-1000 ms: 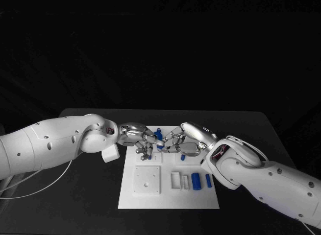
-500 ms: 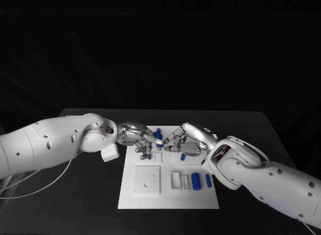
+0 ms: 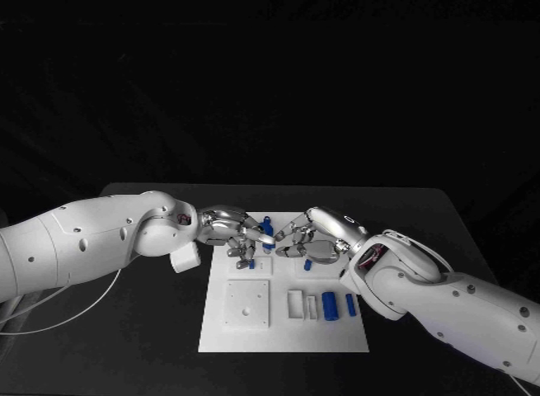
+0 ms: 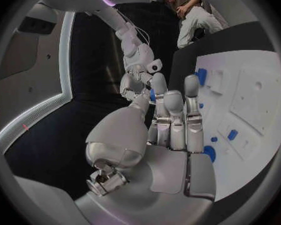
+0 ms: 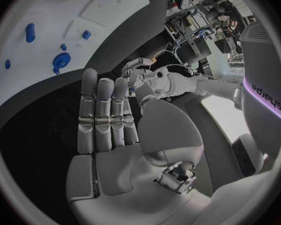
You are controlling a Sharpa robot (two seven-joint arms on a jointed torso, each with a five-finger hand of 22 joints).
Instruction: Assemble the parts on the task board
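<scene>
Just below the middle of the head view, the 2 arms meet over the far end of the task board [image 3: 282, 334], which lies on the dark surface [image 3: 162, 330]. The left robot hand [image 3: 232, 224] comes in from the picture's left and appears to pinch a small blue part [image 3: 267, 225] between its thumb and a finger, with the other fingers held straight and close together. The right robot hand [image 3: 312, 235] faces it from the picture's right, fingertips just beside the same part. Whether it touches or grips the part I cannot tell.

My judgement is that the part is held up between the 2 hands so that one can steady or adjust it while the other keeps it off the board, ready to be brought down to a seat below.

The held part's long axis runs roughly up and down in the head view, with a slight lean, and its upper end points toward the top of the frame. Lower and to the right on the board, 2 blue cylinders [image 3: 331, 305] lie side by side, long axes also running up and down the frame, right of a white square block [image 3: 248, 304].
</scene>
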